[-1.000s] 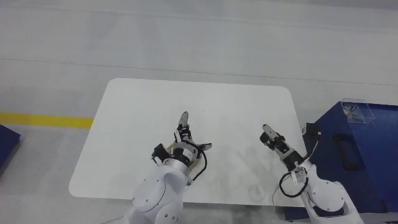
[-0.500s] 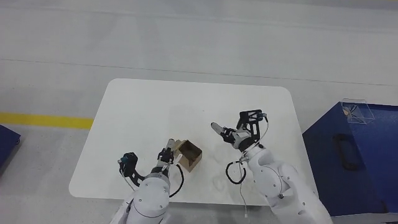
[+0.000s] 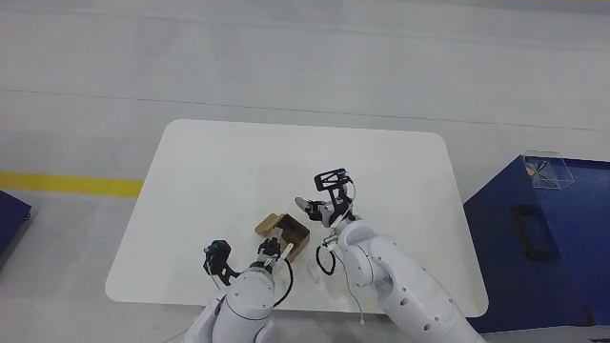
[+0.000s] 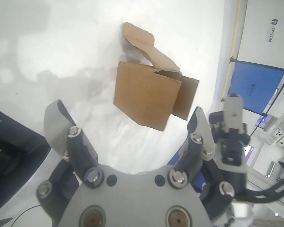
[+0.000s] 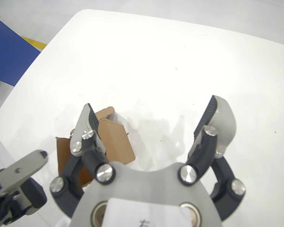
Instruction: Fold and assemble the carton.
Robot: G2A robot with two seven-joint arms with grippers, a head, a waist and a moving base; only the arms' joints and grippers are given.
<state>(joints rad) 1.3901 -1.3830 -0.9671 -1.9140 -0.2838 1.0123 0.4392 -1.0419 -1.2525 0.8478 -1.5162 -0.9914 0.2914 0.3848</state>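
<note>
- Brown cardboard carton [image 3: 284, 232], flaps seemingly loose, lies on the white table [image 3: 381, 152] near its front edge.
- Left gripper [image 4: 126, 114] and right gripper [image 5: 151, 106], both spread empty, have closed in beside it; folding can begin.

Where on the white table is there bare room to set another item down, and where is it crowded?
Bare: the whole far half of the table, from the carton to the far edge, and both side ends. Crowded: the near middle, where the open left gripper and open right gripper sit close beside the carton.
</note>
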